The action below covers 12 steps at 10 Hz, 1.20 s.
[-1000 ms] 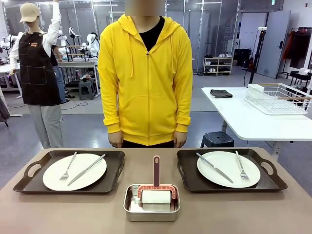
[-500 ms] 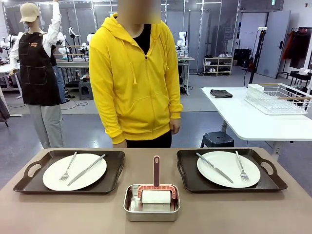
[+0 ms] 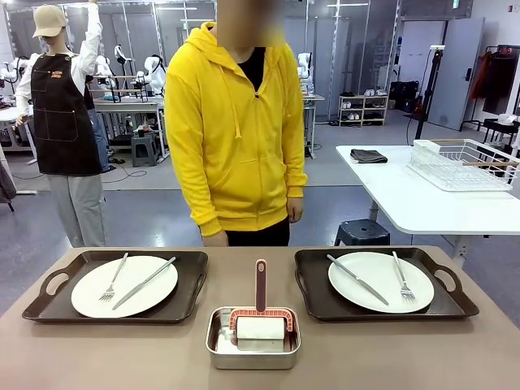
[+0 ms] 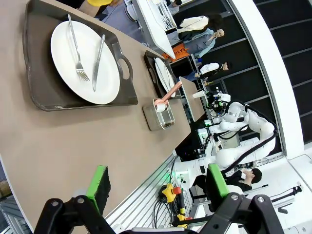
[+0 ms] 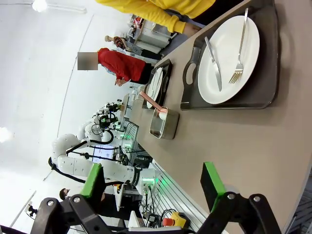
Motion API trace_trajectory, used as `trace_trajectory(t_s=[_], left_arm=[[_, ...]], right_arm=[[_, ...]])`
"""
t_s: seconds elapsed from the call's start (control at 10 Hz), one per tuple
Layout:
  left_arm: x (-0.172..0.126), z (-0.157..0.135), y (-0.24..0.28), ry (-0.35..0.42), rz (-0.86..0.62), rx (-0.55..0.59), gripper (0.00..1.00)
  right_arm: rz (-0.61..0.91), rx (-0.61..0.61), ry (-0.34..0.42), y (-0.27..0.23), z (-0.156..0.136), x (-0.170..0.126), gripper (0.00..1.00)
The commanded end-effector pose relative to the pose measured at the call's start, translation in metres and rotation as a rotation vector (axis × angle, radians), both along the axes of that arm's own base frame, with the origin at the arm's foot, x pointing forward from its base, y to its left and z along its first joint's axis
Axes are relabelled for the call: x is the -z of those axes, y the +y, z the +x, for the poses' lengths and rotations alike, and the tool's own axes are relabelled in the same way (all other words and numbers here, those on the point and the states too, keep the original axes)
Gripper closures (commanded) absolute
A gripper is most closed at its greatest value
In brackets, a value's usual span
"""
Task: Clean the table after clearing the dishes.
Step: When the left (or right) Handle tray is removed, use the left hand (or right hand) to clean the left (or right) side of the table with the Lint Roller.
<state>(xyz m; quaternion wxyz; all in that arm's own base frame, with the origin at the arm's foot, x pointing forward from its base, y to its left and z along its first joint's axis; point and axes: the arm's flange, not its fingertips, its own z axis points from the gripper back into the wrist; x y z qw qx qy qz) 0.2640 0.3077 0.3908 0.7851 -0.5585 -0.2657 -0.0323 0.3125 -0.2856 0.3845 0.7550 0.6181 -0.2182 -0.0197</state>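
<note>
Pan (image 3: 214, 351) stands between left tray (image 3: 193, 280) and right tray (image 3: 312, 296); table (image 3: 106, 357) beside it seemingly bare.

Beige table (image 3: 97, 357) with left tray (image 3: 192, 280), right tray (image 3: 313, 294), steel pan (image 3: 252, 358) between.

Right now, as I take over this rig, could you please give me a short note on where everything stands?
Grippers: the left gripper and the right gripper both have open fingers, hold nothing and are well short of the dishes.
Things: the left plate sits on the left tray and the right plate on the right tray, each with a knife and fork. Between them, a steel pan holds a roller with a pink handle. A person stands at the far side.
Done: nothing yet.
Left: clear both trays, then clean the table.
</note>
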Motion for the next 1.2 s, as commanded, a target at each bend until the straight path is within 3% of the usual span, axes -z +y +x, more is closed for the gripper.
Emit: trace_trajectory(t_s=[0.0, 1.1], left_arm=[[-0.0002, -0.0053, 0.0016, 0.000, -0.002, 0.005, 0.00], [-0.0002, -0.0053, 0.0016, 0.000, -0.002, 0.005, 0.00]], right_arm=[[0.001, -0.005, 0.000, 0.0010, -0.0036, -0.0009, 0.00], [0.001, -0.005, 0.000, 0.0010, -0.0036, -0.0009, 0.00]])
